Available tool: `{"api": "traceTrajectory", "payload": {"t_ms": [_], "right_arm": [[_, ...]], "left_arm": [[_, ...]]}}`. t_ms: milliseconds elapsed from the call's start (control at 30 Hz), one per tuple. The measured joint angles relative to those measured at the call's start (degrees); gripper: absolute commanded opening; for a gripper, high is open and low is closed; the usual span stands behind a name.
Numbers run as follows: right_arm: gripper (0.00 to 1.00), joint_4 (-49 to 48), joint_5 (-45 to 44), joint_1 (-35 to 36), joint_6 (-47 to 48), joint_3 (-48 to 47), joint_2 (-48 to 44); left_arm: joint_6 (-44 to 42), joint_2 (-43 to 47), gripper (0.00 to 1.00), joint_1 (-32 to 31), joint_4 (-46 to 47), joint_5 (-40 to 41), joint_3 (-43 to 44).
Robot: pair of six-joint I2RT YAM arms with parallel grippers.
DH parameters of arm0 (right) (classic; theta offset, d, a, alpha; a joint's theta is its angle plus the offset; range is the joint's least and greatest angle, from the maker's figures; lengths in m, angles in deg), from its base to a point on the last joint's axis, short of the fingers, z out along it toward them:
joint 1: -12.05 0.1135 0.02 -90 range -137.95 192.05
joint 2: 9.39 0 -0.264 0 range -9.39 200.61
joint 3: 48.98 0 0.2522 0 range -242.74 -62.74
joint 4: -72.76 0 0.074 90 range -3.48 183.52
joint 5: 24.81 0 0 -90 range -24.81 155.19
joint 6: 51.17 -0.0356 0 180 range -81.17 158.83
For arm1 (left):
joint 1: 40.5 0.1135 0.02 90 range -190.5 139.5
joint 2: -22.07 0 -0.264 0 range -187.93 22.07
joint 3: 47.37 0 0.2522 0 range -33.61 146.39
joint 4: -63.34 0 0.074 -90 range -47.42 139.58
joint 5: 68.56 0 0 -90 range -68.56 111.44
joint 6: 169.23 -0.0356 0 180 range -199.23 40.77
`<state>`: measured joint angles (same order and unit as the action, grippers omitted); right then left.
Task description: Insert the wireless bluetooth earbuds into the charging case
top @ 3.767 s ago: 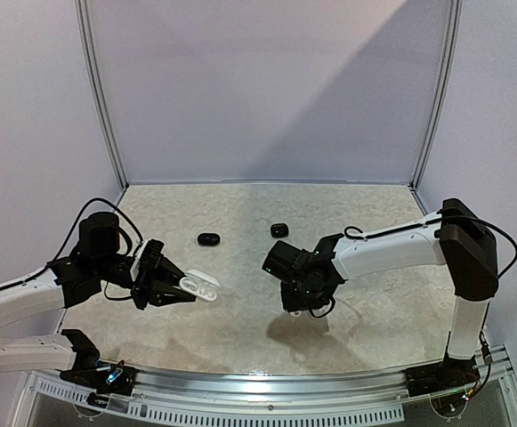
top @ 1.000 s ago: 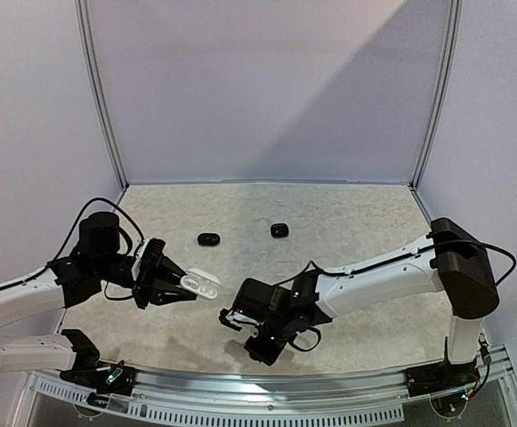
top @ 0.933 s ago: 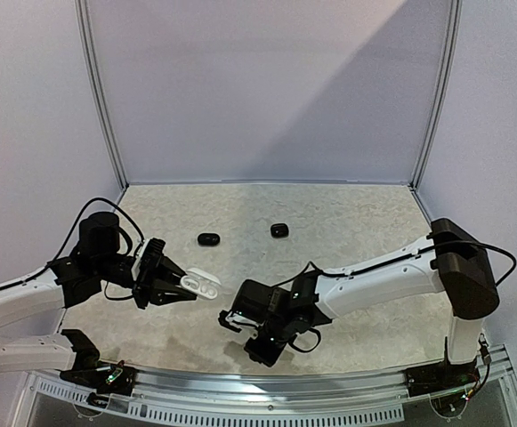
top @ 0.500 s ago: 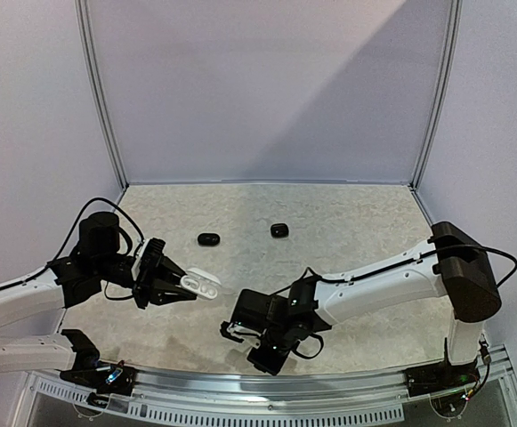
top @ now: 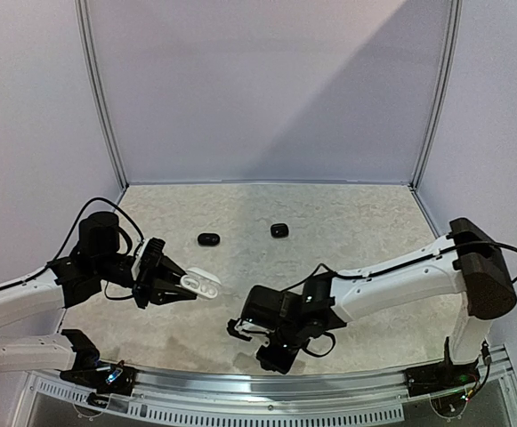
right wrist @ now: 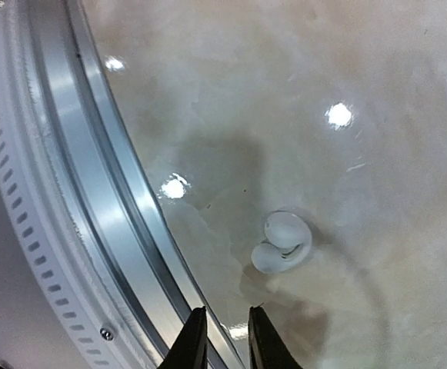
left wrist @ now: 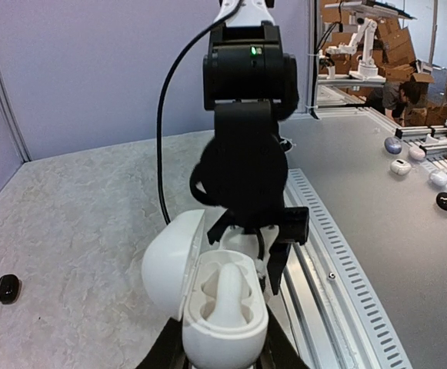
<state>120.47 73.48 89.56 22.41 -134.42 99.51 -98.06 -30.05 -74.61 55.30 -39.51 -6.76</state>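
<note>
My left gripper (top: 180,286) is shut on the white charging case (top: 201,284), holding it above the table with its lid swung open. In the left wrist view the case (left wrist: 225,310) shows its wells, gripped low between my fingers (left wrist: 223,347). A white earbud (right wrist: 283,242) lies on the table close to the front rail. Just short of it, my right gripper (right wrist: 227,338) has its black fingertips a narrow gap apart with nothing between them. That gripper (top: 242,327) hangs low at the table's near edge. Two small glossy black earbud cases rest further back.
The metal front rail (right wrist: 92,192) runs right beside my right gripper. The right arm (left wrist: 246,154) stands to the right of the held case. Purple walls (top: 267,89) close the back and sides.
My right arm has slid a little toward the front rail and to the right, and its jaws have parted slightly. The left arm and the case have stayed still.
</note>
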Motion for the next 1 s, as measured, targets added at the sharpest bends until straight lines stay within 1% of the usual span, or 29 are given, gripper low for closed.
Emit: {"api": "traceTrajectory", "payload": {"t_ms": [67,200,333,500,767,1000], "right_arm": [[0.28,-1.09,0.00,-1.14,-0.20,1.60,-3.67],[0.26,-4.09,-0.59,-4.26,-0.79,1.62,-7.28],[0.26,-5.16,-0.70,-6.29,-1.62,0.79,-5.03],[0.26,-4.31,-0.68,-6.67,-2.91,0.35,0.13],[0.26,-7.65,0.46,-6.67,-7.32,2.80,0.48],[0.26,-10.03,1.97,-6.67,-9.25,4.57,0.48]], "left_arm": [[0.02,0.00,0.00,0.00,0.02,0.02,0.00],[0.24,0.02,0.00,0.00,0.02,0.07,0.00],[0.26,0.15,0.00,0.00,-0.02,0.15,0.00],[0.26,0.59,0.00,0.00,-0.07,0.24,0.00],[0.26,0.68,0.00,0.00,-0.07,0.24,0.00],[0.26,0.74,0.00,0.00,-0.07,0.28,0.00]]}}
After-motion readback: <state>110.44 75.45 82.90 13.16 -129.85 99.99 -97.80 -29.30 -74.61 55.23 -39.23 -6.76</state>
